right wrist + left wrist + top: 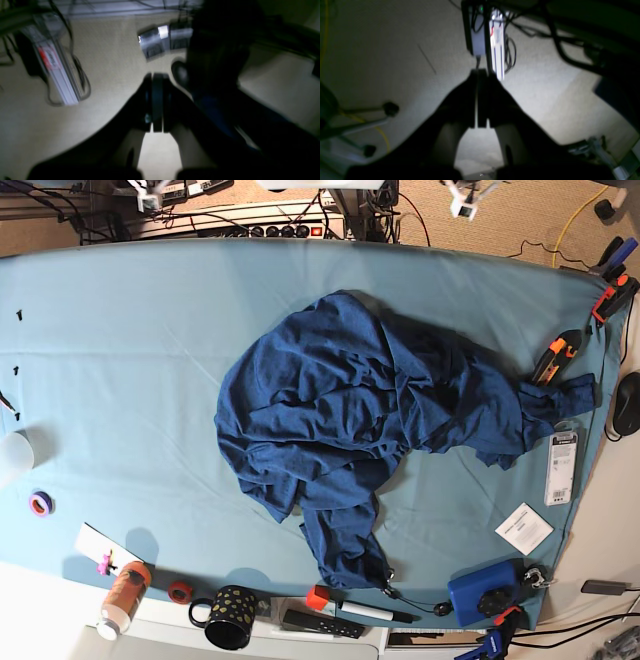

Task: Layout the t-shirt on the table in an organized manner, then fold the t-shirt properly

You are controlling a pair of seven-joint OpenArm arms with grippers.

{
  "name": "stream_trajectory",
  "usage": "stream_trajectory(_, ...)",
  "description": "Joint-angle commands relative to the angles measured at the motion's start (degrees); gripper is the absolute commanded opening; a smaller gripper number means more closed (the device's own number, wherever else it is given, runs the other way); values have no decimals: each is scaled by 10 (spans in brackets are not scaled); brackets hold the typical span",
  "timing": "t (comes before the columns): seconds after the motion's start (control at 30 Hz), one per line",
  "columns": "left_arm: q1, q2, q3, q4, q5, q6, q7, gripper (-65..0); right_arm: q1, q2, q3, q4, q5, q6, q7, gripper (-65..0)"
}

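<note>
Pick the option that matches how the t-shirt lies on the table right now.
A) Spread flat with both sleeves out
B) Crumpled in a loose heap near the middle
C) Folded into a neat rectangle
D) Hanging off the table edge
B: in the base view the t-shirt sits bunched and wrinkled in a heap on the table, with parts trailing out unevenly, neither flattened nor folded.

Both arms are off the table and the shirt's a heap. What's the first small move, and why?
Probably bring one gripper down to an outer edge of the t-shirt to start pulling it flat. It lies crumpled in the middle of the table, one strip trailing toward the near edge. The left gripper and right gripper are both shut, empty and over the floor, so opening comes first.
</note>
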Motion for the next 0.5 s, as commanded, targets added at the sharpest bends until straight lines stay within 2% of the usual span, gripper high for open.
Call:
stream_trajectory(0.0, 26, -17, -1, 33, -1, -3, 0, -650, -28, 12, 4, 32, 9, 0, 12, -650)
stream_trajectory(0.27, 177, -145, -1, 275, -1, -3, 10, -650, -186, 24, 5, 269, 31, 0, 16, -650)
stream_trajectory(0.47, 267, -228, -1, 417, -1, -3, 39, -650, -257, 24, 5, 415, 31, 0, 1, -650)
